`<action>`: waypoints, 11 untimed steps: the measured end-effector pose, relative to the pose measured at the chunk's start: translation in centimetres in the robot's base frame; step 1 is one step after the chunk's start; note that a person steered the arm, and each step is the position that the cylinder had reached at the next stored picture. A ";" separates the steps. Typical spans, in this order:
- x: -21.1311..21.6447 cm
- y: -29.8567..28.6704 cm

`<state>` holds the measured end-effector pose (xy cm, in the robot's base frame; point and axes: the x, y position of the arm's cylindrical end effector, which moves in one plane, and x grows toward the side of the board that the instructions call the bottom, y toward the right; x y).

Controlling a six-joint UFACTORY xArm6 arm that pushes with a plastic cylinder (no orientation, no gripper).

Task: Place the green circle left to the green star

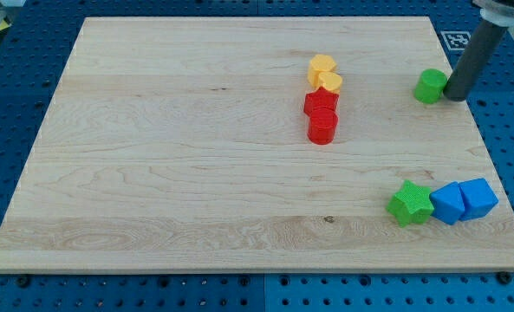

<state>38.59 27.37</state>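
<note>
The green circle point(429, 86) sits near the board's right edge, toward the view's top. My tip point(457, 96) stands right against its right side, touching or nearly so. The green star point(410, 204) lies near the view's bottom right, well below the circle. It touches a blue block on its right.
Two blue blocks point(448, 204) point(478, 198) sit side by side right of the star. Two yellow blocks point(322, 67) point(330, 82) and two red blocks point(321, 103) point(322, 126) form a column at the board's middle. The wooden board point(170, 156) ends just right of my tip.
</note>
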 end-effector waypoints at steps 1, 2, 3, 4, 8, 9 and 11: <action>-1.0 -3.0; -4.3 -2.3; -5.7 -0.5; -6.4 -3.1; -5.1 -7.6; -4.0 -6.9; -2.0 -6.9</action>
<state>36.57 20.50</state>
